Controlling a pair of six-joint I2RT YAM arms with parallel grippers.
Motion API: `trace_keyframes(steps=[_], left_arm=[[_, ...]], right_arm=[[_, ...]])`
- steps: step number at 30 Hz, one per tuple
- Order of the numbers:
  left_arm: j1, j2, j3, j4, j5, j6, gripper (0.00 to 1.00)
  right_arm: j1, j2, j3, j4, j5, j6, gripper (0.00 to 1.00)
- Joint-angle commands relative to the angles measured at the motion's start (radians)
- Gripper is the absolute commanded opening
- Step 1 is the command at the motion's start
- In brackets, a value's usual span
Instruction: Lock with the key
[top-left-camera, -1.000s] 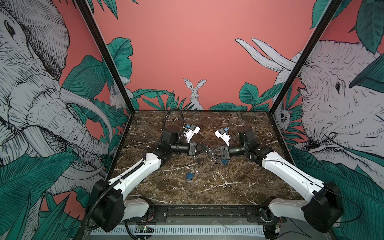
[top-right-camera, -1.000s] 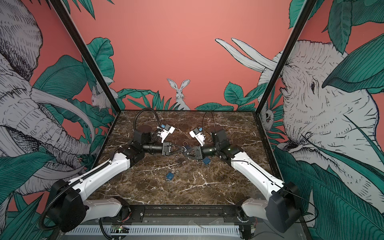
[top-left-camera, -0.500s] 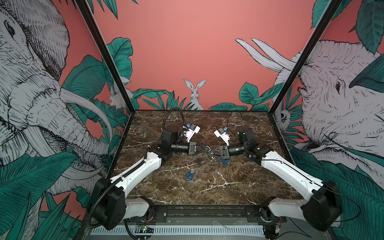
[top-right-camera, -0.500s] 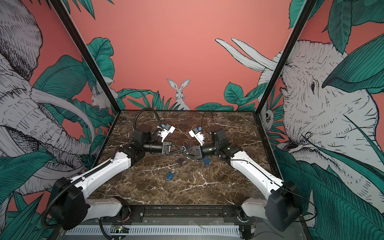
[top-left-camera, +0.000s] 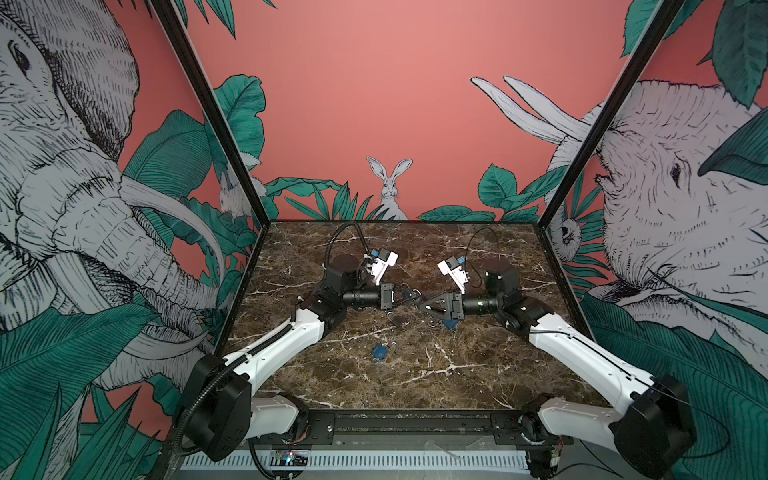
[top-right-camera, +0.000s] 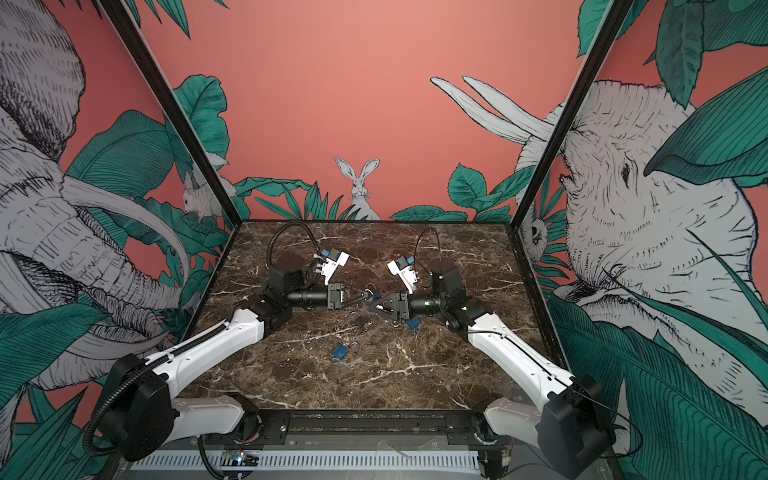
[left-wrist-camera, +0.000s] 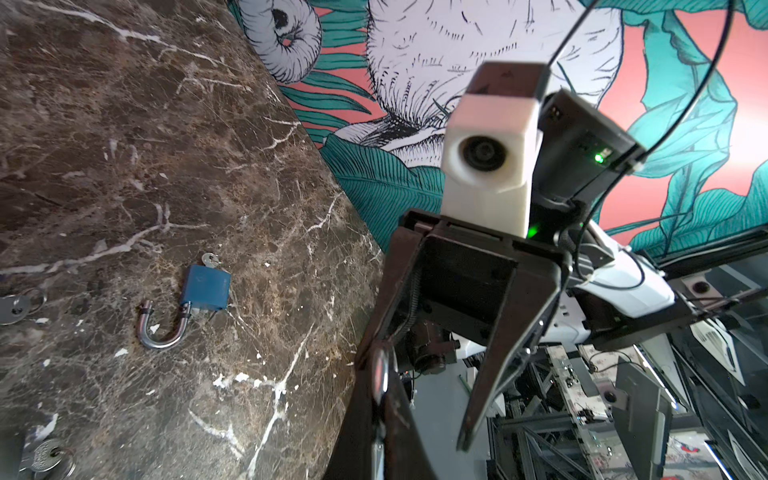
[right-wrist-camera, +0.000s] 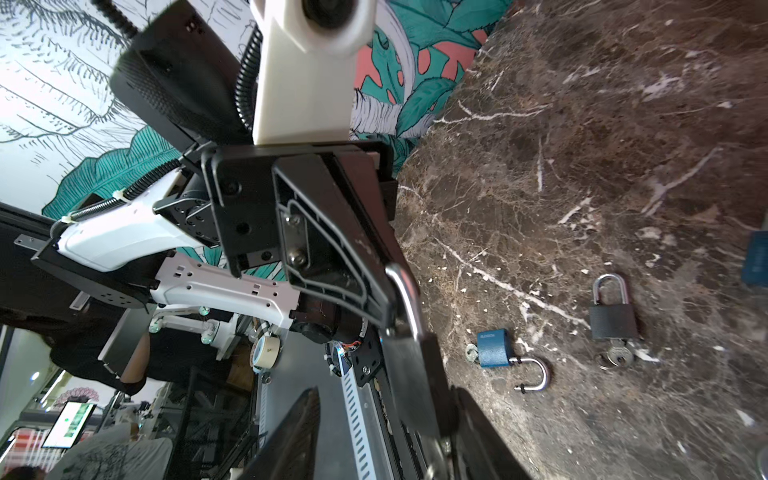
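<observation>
1. Two arms meet above the middle of your worktop (top-left-camera: 478, 374), with their tips facing each other and nearly touching.
2. Your left end effector (top-left-camera: 407, 296) is closed on a padlock's shackle. In the right wrist view its fingers (right-wrist-camera: 345, 266) pinch the silver shackle of the held padlock (right-wrist-camera: 411, 374). The padlock's dark body sticks out past the tips, clear of the worktop.
3. Your right end effector (top-left-camera: 422, 305) has its jaws clearly parted, one finger on each side of that padlock's body. It grips nothing that the pictures show.
4. In the left wrist view a blurred bit of bright metal sits where the two end effectors meet. You cannot tell whether it is a key or part of the shackle, so the held padlock's key stays unconfirmed.
5. Just below the left end effector's tips a black padlock (right-wrist-camera: 613, 320) lies flat on the worktop. Its shackle is closed and a ringed key (right-wrist-camera: 615, 357) sits in its base.
6. Farther from both end effectors, toward the arm bases, lies a blue padlock (right-wrist-camera: 494, 347). Its shackle is swung open and a key shows at its other end.
7. Directly beneath your right end effector a second blue padlock (left-wrist-camera: 205, 286) rests on the worktop. Its shackle is also open and a key head shows at its base.
</observation>
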Motion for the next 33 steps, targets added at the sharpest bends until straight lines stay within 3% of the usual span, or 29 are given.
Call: trace_keyframes(steps=[1, 19, 30, 33], left_arm=[[0.002, -0.044, 0.002, 0.094, -0.053, -0.049, 0.0], [0.002, -0.036, 0.033, 0.131, -0.038, -0.095, 0.0], [0.003, -0.029, 0.028, 0.122, -0.061, -0.092, 0.0], [0.002, -0.035, 0.023, 0.122, -0.073, -0.09, 0.0]], right_arm=[[-0.023, -0.07, -0.028, 0.122, 0.016, 0.05, 0.5], [-0.03, -0.011, -0.03, 0.203, -0.004, 0.085, 0.46], [-0.029, 0.008, -0.023, 0.232, -0.024, 0.104, 0.01], [-0.03, 0.01, -0.031, 0.246, -0.028, 0.115, 0.0]])
